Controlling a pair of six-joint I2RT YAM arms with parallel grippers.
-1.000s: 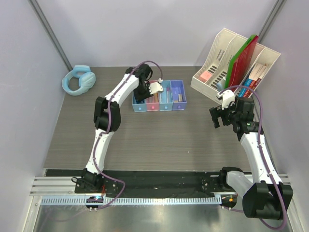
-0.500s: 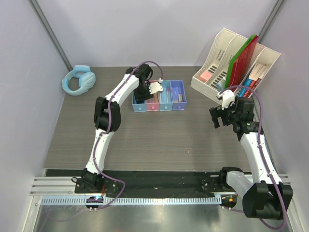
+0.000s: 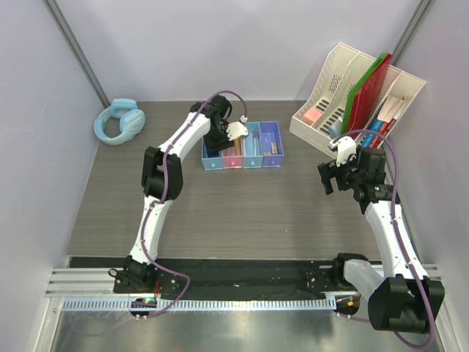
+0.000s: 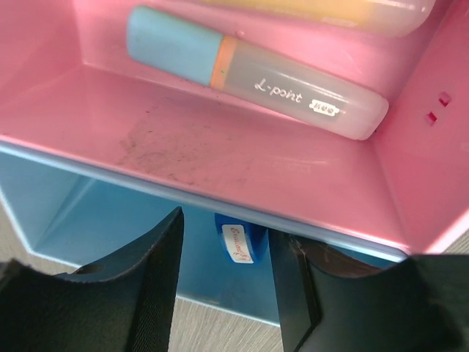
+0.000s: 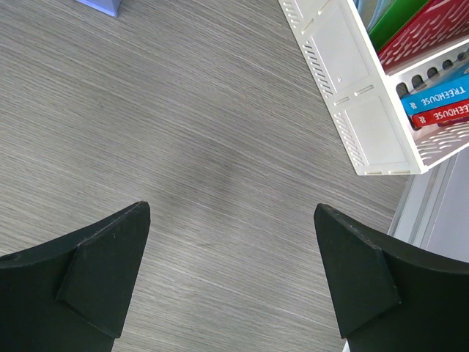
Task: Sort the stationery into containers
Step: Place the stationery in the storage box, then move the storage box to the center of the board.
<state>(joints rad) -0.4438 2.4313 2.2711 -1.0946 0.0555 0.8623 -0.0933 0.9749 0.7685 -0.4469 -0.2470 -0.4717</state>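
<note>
The four joined bins stand at the back middle: blue [image 3: 210, 157], pink [image 3: 231, 152], blue [image 3: 252, 147], purple [image 3: 272, 144]. My left gripper [image 3: 218, 141] hangs low over the left blue bin [image 4: 88, 213], jaws apart [image 4: 223, 282]. A blue block [image 4: 238, 238] with a white label lies in that bin between my fingers, close to the right one. The pink bin [image 4: 220, 147] holds a pale blue tube [image 4: 256, 81] and a yellow marker [image 4: 330, 9]. My right gripper [image 3: 333, 176] is open and empty above bare table [image 5: 233, 271].
A cream slotted file organiser [image 3: 359, 95] with red and green folders stands at the back right, close to my right arm; its white wall shows in the right wrist view [image 5: 352, 95]. Light blue headphones [image 3: 119, 122] lie at the back left.
My left wrist has shifted very slightly over the bins. The right arm has not moved.
</note>
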